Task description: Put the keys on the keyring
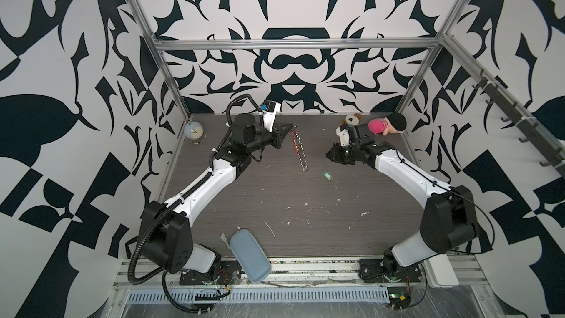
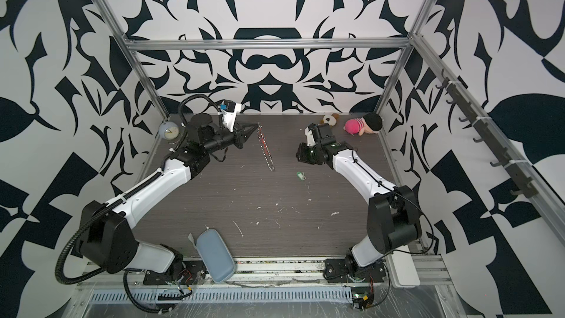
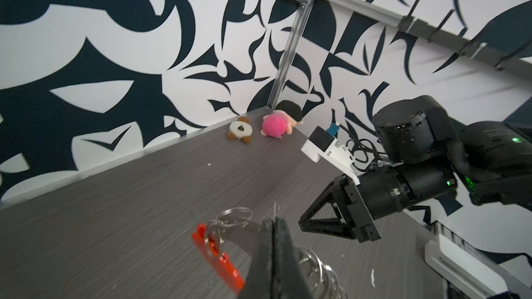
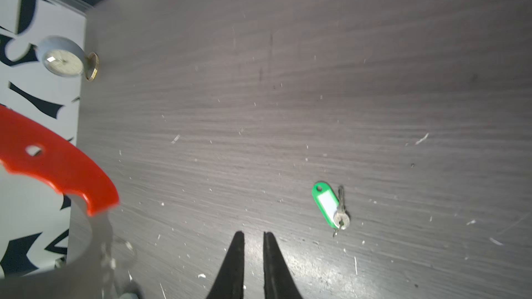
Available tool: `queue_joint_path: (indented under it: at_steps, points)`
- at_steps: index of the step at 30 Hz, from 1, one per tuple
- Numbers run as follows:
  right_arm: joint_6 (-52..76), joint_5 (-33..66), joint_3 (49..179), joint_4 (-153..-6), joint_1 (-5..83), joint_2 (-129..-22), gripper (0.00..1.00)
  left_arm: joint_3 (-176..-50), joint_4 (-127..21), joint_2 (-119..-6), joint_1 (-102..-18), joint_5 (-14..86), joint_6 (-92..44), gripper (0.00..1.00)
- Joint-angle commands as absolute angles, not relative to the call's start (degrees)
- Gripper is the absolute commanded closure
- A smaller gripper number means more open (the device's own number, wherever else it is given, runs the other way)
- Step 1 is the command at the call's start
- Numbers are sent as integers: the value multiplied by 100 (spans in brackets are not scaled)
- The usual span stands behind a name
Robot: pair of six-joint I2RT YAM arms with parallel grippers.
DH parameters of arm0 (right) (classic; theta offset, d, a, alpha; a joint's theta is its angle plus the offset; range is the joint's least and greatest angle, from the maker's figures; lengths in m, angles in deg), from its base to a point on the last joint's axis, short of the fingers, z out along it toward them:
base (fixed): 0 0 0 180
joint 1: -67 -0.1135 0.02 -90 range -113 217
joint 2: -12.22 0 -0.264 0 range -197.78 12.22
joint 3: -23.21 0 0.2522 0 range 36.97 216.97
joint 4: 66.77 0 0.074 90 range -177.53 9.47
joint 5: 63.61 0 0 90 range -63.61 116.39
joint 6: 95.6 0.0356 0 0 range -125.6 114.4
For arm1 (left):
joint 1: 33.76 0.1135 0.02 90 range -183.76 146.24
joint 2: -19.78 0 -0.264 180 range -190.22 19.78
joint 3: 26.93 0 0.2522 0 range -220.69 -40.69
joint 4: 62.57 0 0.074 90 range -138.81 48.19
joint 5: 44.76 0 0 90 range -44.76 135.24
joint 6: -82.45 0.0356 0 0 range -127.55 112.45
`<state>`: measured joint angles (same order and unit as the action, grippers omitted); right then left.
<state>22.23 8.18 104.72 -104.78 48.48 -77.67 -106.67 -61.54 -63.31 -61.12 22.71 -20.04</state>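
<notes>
The left gripper (image 1: 290, 126) was pinched tight on the top of the keyring (image 1: 299, 151), which hung down toward the table (image 1: 351, 227). The green-tagged key (image 1: 327, 175) lay flat near the keyring's lower end, untouched. The right gripper (image 4: 254, 234) hovered near the keyring on that same side, its jaws slightly parted and empty.

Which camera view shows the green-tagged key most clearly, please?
The right wrist view: the green-tagged key lies close, tag and blade distinct. In both top views it is only a small green speck; the left wrist view misses it.
</notes>
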Motion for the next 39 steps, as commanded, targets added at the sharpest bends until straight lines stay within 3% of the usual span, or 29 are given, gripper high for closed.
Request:
queue_joint_path:
  at_steps: [1,15,39]
  points:
    - [2164,635,10499,-10618,4820,-7763,83,-10868,-5875,-6119,-6119,2616,-1649,100]
    - [1990,666,10640,-10992,4814,-8042,83,-10756,-5930,-6090,-6124,2617,-1504,100]
    - [1653,1638,10184,-11502,4684,-8275,79,-10737,-5931,-6262,-6122,2444,-1753,100]
